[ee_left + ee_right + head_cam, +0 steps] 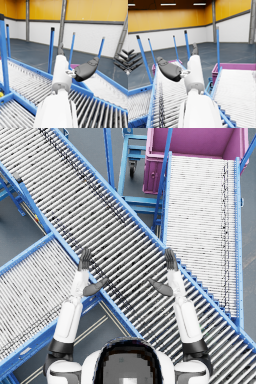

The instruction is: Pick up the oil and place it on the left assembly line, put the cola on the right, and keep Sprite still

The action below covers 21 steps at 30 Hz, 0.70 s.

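Rendered warehouse hall: a dark grey floor (pixel 15 235) and walls (pixel 87 10) that were yellow above and white below. Three blue-framed steel roller conveyors filled the head view. The central roller conveyor (pixel 100 213) ran diagonally from upper left to lower right. The left roller conveyor (pixel 30 288) lay beside it at lower left. The right roller conveyor (pixel 200 218) ran straight up the right side, its far end meeting an open magenta plastic bin (pixel 200 143). Upright blue posts (pixel 51 50) stood along the conveyor frames.

Both white arms were raised above the near part of the central roller conveyor, well apart from each other. The left hand (pixel 87 274) hung over that conveyor's blue left rail, and the right hand (pixel 170 274) over its rollers. Each hand was spread wide, with the fingers stretched away from the robot and the thumb turned inward toward the other hand. Neither hand had hold of anything.

The left wrist view showed the left hand (pixel 84 71) beyond its forearm, with the fingers of the right hand (pixel 121 61) at the frame edge. The right wrist view showed the right hand (pixel 169 69) likewise, with the fingers of the left hand (pixel 133 61) at the edge.

Where the oil, the cola and the Sprite lay could not be told from these views.
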Available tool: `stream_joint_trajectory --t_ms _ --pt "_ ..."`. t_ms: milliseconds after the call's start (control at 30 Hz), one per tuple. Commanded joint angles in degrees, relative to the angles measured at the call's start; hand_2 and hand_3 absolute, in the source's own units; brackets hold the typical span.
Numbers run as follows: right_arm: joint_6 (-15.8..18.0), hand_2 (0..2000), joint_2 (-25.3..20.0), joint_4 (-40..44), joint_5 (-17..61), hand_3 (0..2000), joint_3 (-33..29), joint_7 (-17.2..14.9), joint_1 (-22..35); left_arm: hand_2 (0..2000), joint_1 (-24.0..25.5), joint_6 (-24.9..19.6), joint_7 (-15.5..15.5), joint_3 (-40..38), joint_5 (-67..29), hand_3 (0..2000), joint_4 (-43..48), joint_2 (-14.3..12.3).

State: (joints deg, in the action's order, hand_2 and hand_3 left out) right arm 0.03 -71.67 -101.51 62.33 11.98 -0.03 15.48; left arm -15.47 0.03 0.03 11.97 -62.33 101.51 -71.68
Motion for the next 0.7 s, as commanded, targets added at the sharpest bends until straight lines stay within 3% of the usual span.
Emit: stream_joint_trajectory --t_ms 33,333,700 --pt "-0.01 0 -0.39 -0.25 2.55 0 -0.69 0.01 0.44 0 -0.44 -0.01 -0.01 -0.68 -2.55 0 0.25 -0.39" --pt "-0.02 0 -1.64 -0.25 24.91 0 -1.67 0.03 0.19 0 -0.2 -0.03 -0.03 -1.67 -24.91 0 0.25 -1.64" --pt "-0.02 0 -2.89 -0.25 36.35 0 -2.65 0.03 -0.03 0 0.03 -0.03 -0.03 -2.65 -36.35 0 0.25 -2.89"
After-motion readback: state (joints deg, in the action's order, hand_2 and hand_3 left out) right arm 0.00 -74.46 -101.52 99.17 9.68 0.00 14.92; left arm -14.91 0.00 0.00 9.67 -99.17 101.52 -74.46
